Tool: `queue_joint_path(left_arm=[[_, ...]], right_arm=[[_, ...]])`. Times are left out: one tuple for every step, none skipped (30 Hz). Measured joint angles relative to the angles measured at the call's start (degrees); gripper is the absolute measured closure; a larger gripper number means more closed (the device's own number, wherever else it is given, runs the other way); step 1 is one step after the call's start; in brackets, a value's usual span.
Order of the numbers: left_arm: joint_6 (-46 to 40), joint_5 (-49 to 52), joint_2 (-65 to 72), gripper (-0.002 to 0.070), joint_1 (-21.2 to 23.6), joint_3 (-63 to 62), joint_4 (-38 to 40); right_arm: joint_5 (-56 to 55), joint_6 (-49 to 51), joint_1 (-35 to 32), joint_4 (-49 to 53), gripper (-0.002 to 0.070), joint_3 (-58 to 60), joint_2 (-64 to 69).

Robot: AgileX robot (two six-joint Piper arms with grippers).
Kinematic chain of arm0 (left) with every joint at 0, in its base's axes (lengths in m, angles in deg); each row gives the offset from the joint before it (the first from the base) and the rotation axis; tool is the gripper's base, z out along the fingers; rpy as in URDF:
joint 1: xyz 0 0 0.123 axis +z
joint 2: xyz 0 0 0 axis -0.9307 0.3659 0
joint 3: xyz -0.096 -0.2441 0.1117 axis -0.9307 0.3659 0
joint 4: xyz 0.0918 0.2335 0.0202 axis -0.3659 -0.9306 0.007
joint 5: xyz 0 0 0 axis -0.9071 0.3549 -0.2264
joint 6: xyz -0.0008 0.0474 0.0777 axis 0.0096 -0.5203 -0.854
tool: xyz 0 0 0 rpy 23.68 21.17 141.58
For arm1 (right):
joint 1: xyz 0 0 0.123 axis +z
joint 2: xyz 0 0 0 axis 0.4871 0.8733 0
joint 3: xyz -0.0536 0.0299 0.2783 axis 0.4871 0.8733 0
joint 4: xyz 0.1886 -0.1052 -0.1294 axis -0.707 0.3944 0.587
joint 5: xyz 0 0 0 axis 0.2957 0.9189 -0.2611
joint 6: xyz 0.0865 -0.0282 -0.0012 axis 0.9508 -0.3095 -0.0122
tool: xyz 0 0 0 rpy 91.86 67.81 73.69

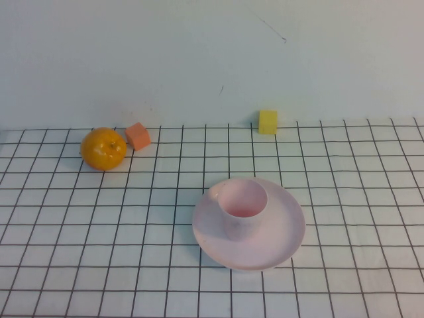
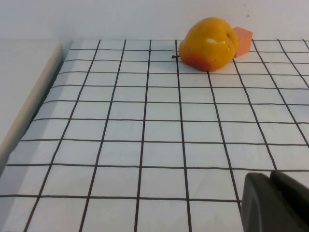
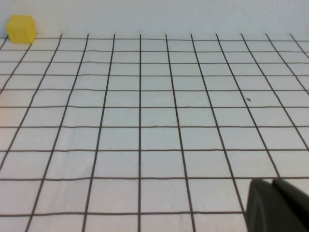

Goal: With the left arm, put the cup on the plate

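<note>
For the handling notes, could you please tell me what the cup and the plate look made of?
The small pale pink cup and round pale pink plate both look like matte moulded plastic: uniform colour, soft dull sheen. The left hand and right hand each show only at their wrist view's edge.

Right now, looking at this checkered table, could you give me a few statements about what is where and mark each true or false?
1. The cup stands upright on the plate. True.
2. The orange fruit lies on the plate. False: it sits on the tablecloth, beside the orange block.
3. The yellow block sits near the wall, far side of the plate. True.
4. The left end effector is gripping the cup. False: it holds nothing, only its dark tip shows in the left wrist view.
5. The right end effector hovers over the plate. False: only bare tablecloth lies before it.
</note>
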Motion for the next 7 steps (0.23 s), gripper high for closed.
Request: queue_joint_path(left_arm=[[-0.10, 0.00, 0.00, 0.0676, 0.00, 0.00, 0.00], [-0.14, 0.00, 0.00, 0.0676, 0.00, 0.00, 0.00], [-0.19, 0.00, 0.00, 0.0676, 0.00, 0.00, 0.00], [-0.19, 0.00, 0.00, 0.0676, 0.00, 0.00, 0.00], [-0.19, 0.00, 0.00, 0.0676, 0.00, 0.00, 0.00], [-0.28, 0.00, 0.00, 0.0676, 0.00, 0.00, 0.00], [-0.28, 0.00, 0.00, 0.0676, 0.00, 0.00, 0.00]], right_arm=[[0.00, 0.00, 0.00, 0.00, 0.0678, 0.00, 0.00], [0.00, 0.00, 0.00, 0.00, 0.0678, 0.00, 0.00], [0.00, 0.00, 0.00, 0.00, 0.0678, 0.00, 0.00], [0.00, 0.00, 0.00, 0.00, 0.0678, 0.00, 0.00], [0.00, 0.00, 0.00, 0.00, 0.0678, 0.00, 0.00], [0.00, 0.00, 0.00, 0.00, 0.0678, 0.00, 0.00], [0.00, 0.00, 0.00, 0.00, 0.0678, 0.00, 0.00]])
